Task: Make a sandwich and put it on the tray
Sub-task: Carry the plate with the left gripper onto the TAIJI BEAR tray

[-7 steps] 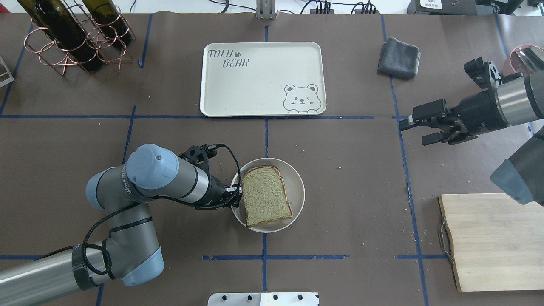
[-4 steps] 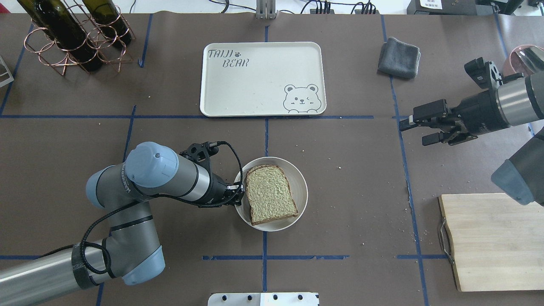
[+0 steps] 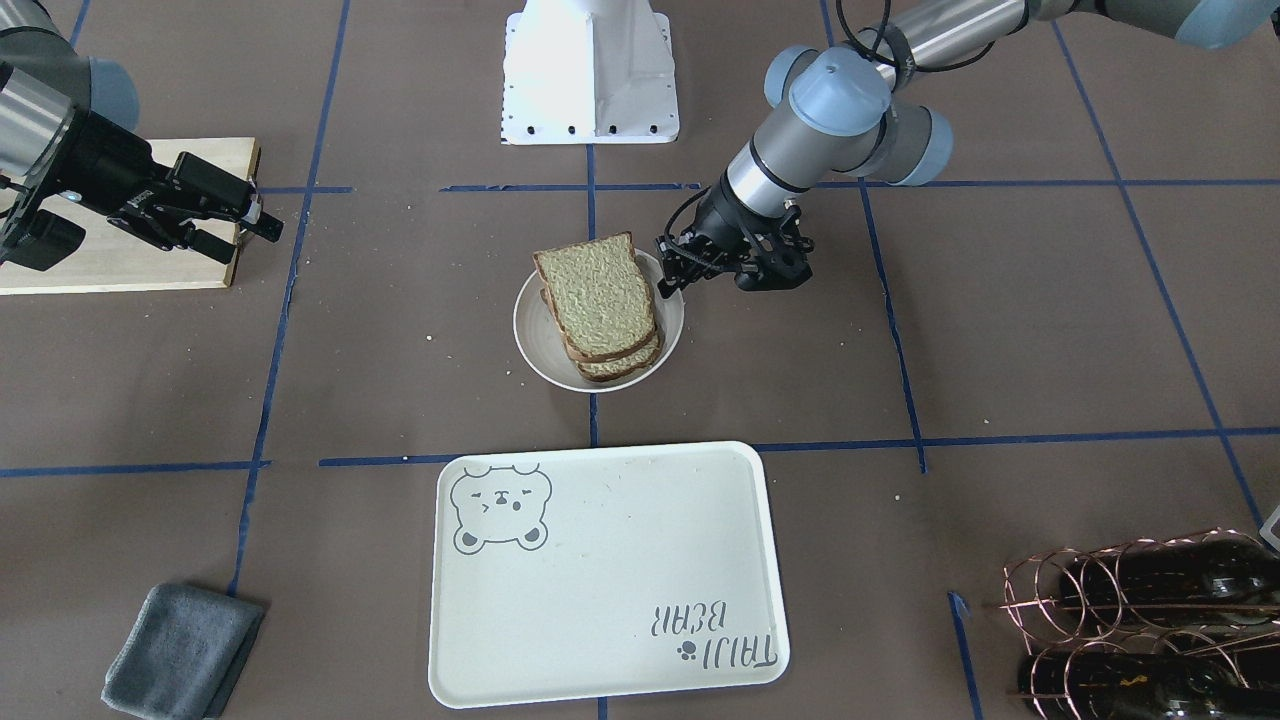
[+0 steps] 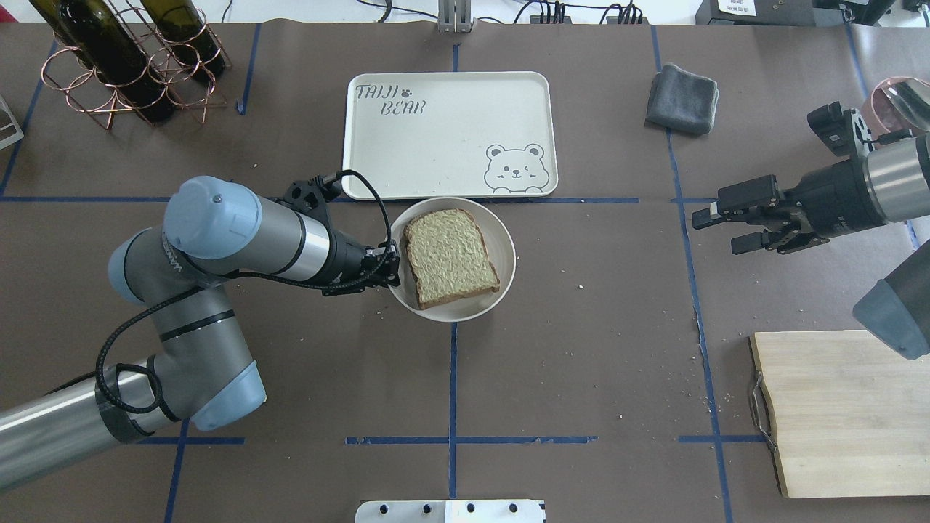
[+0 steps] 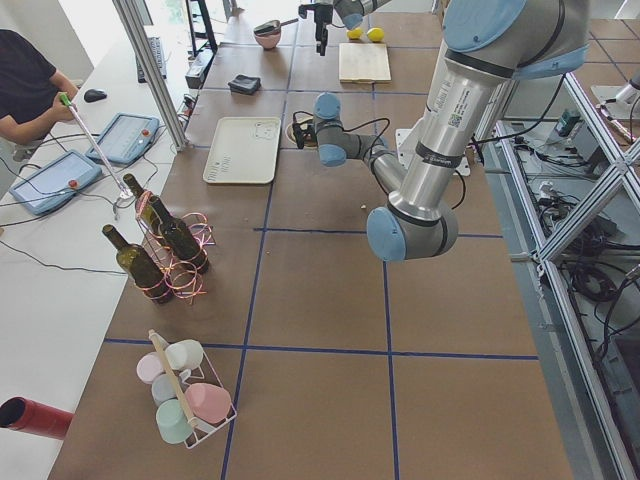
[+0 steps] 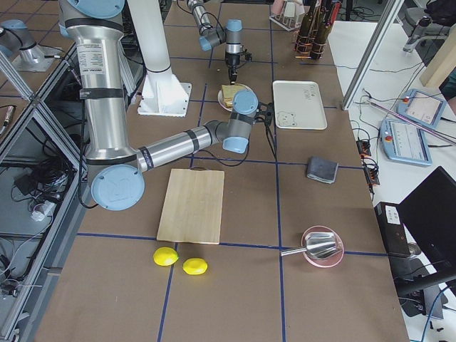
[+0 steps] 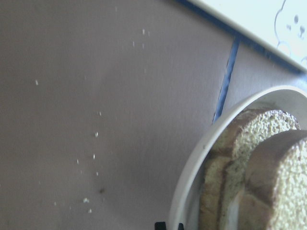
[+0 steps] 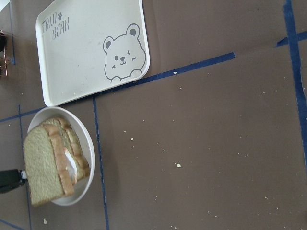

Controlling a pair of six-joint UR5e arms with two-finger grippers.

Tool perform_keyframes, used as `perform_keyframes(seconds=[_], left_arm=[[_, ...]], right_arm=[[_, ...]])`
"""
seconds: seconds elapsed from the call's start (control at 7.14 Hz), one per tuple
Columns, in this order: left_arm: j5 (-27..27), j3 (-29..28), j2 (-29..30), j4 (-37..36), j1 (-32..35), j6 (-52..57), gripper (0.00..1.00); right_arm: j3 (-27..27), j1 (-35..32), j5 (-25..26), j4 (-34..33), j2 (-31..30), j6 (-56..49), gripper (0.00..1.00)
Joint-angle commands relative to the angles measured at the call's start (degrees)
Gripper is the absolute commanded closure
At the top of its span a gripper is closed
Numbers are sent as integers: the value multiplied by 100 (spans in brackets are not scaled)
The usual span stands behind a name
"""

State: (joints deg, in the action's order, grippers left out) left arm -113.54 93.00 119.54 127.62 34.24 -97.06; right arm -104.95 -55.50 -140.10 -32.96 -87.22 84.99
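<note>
The sandwich [image 4: 450,258] is two grainy bread slices stacked on a small round white plate [image 4: 505,247]; white egg shows between the slices in the right wrist view [image 8: 72,165]. My left gripper [image 4: 392,263] is shut on the plate's left rim, also seen from the front [image 3: 668,280]. The plate sits just short of the near edge of the cream bear tray [image 4: 450,134], which holds nothing. My right gripper [image 4: 719,229] is open and empty, off to the right above the table.
A wine bottle rack [image 4: 131,65] stands at the far left. A grey cloth [image 4: 683,98] lies right of the tray. A wooden cutting board [image 4: 843,414] is at the near right, and a pink bowl [image 4: 897,98] at the far right.
My left gripper has carried the plate with the sandwich away from the robot, up to the tray's near edge. My right gripper has drifted slightly to the right.
</note>
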Motion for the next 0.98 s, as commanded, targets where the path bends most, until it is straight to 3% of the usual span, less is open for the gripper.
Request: perform_keyframes(seconds=[0.0, 0.28, 0.56, 0.84], left_arm=[[-11, -1295, 881, 9, 617, -695, 100], [-11, -2395, 1481, 43, 839, -997, 100], [-2, -3371, 2131, 543, 822, -1331, 100], [-2, -3631, 2178, 781, 795, -1324, 100]], right_arm=[[-87, -13, 0, 0, -84, 0, 0], [-201, -48, 0, 0, -190, 0, 0], [-219, -31, 0, 0, -199, 0, 0], [-219, -22, 9, 0, -190, 0, 0]])
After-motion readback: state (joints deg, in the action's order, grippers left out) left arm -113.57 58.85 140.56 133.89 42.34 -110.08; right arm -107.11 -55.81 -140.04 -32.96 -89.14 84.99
